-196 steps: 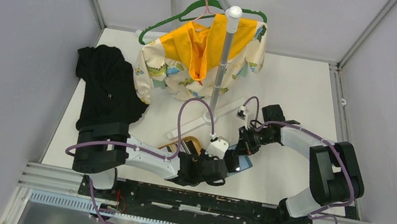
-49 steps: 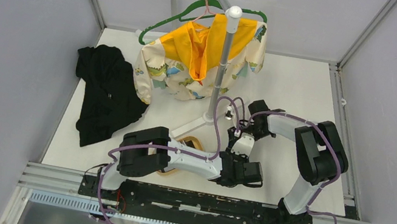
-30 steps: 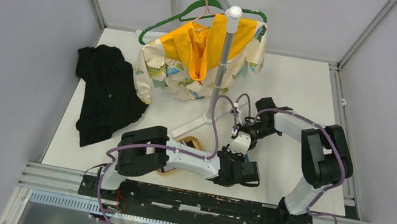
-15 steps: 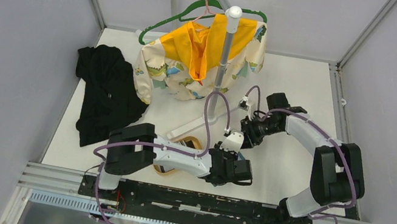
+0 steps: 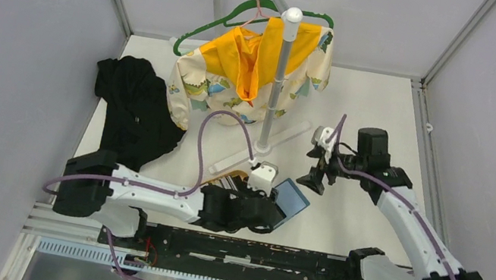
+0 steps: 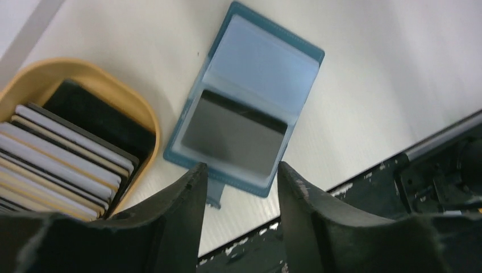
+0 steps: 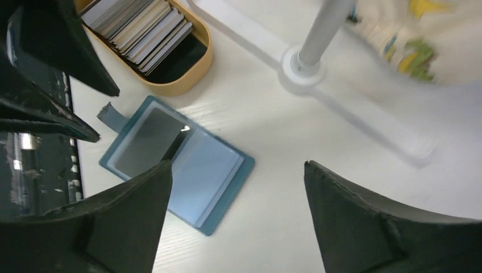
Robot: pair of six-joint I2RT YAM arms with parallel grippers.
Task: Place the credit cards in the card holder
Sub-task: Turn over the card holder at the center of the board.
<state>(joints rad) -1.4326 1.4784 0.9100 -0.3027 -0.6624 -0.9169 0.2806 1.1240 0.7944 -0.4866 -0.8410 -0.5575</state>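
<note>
The teal card holder (image 5: 292, 198) lies open and flat on the white table, with its tab toward the front edge. A dark credit card (image 6: 233, 136) sits in its near pocket (image 7: 142, 142), and the other pocket (image 6: 261, 62) shows pale blue. More credit cards (image 6: 51, 165) stand stacked in the tan wooden tray (image 7: 187, 71) beside the holder. My left gripper (image 6: 241, 173) hovers open at the left side of the holder, holding nothing. My right gripper (image 7: 237, 165) hangs wide open above the holder's right side, apart from it.
A clothes rack pole (image 5: 277, 76) rises behind the tray, its white base bar (image 5: 271, 144) lying across the table. A yellow patterned garment (image 5: 240, 77) hangs on it. A black cloth (image 5: 132, 116) lies at the left. The black rail (image 5: 241, 250) borders the front edge.
Both grippers have opened and drawn away from the card holder, the left upward, the right up and toward the back. The holder now lies uncovered and open.
</note>
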